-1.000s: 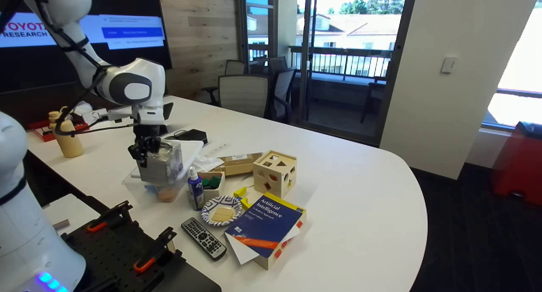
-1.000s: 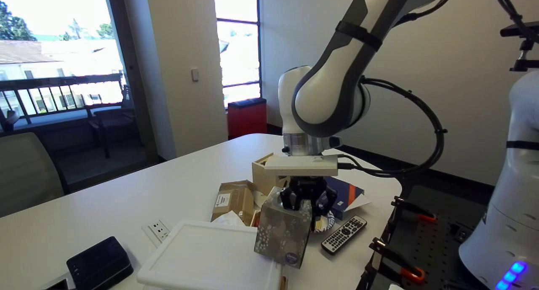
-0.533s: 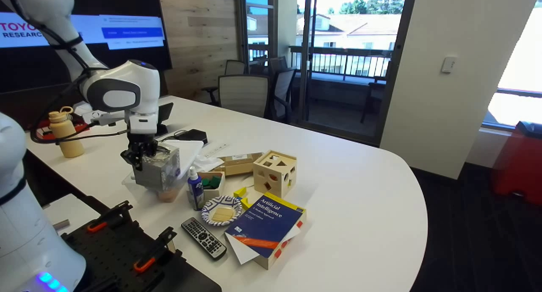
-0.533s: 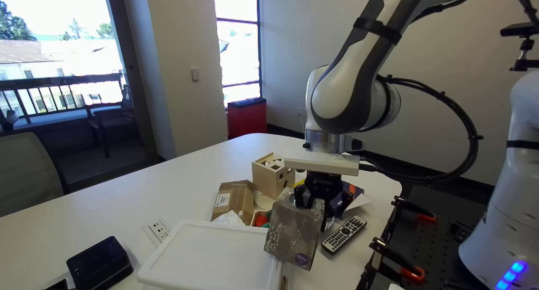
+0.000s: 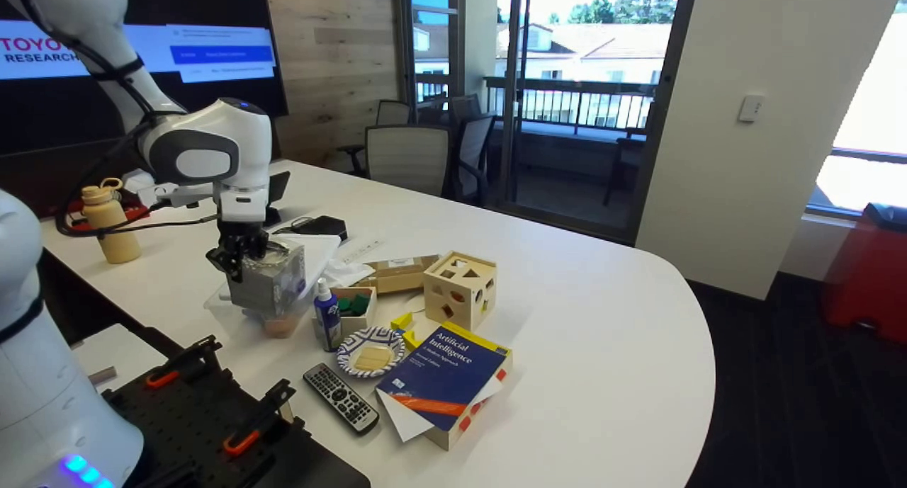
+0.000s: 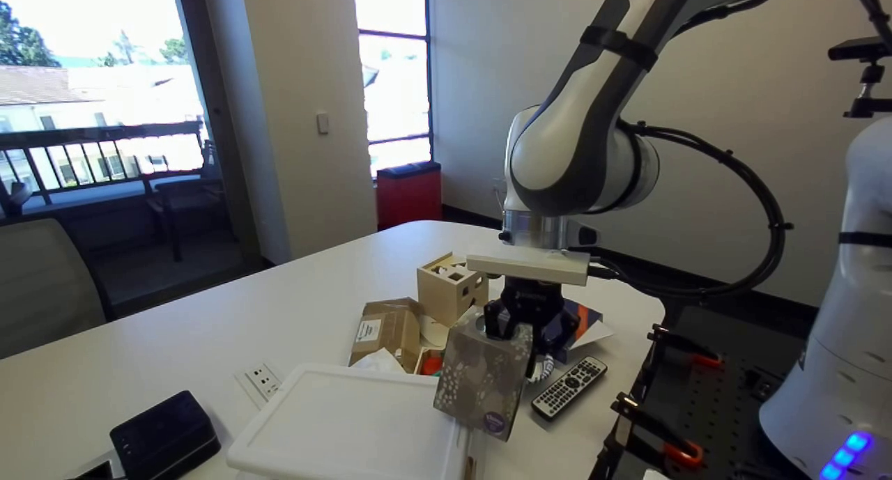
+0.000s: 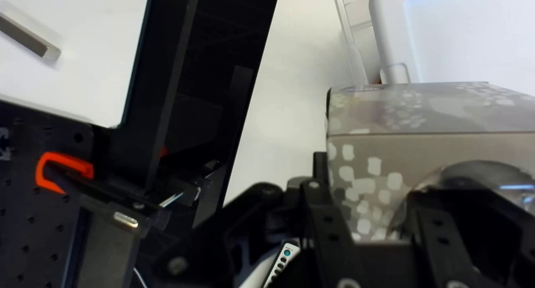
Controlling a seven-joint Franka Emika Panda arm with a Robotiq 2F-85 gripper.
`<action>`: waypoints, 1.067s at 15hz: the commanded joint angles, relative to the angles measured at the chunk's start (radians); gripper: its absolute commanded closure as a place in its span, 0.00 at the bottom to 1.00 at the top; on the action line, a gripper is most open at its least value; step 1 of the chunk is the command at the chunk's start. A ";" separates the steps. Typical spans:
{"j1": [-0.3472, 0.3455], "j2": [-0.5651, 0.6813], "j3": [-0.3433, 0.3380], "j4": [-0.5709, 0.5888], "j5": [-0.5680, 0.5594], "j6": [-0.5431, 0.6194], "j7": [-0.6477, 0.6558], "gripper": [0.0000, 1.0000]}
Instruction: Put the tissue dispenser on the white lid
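One top edge of the tissue dispenser (image 6: 479,382) is clamped in the part-closed gripper (image 6: 519,341); it hangs tilted at the right edge of the white lid (image 6: 348,424), contact unclear. Judged light, crushable card: rim hold, gentle squeeze.

Pale wall (image 6: 502,69) — bright window (image 6: 396,83)
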 commanded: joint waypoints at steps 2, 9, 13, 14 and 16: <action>0.003 -0.016 0.021 0.001 0.004 0.081 -0.040 0.98; 0.031 0.005 0.075 0.058 -0.249 0.101 0.056 0.98; 0.039 0.045 0.079 0.175 -0.513 0.026 0.165 0.98; 0.041 0.067 0.077 0.224 -0.562 -0.021 0.185 0.98; 0.047 0.131 0.074 0.337 -0.595 -0.128 0.182 0.98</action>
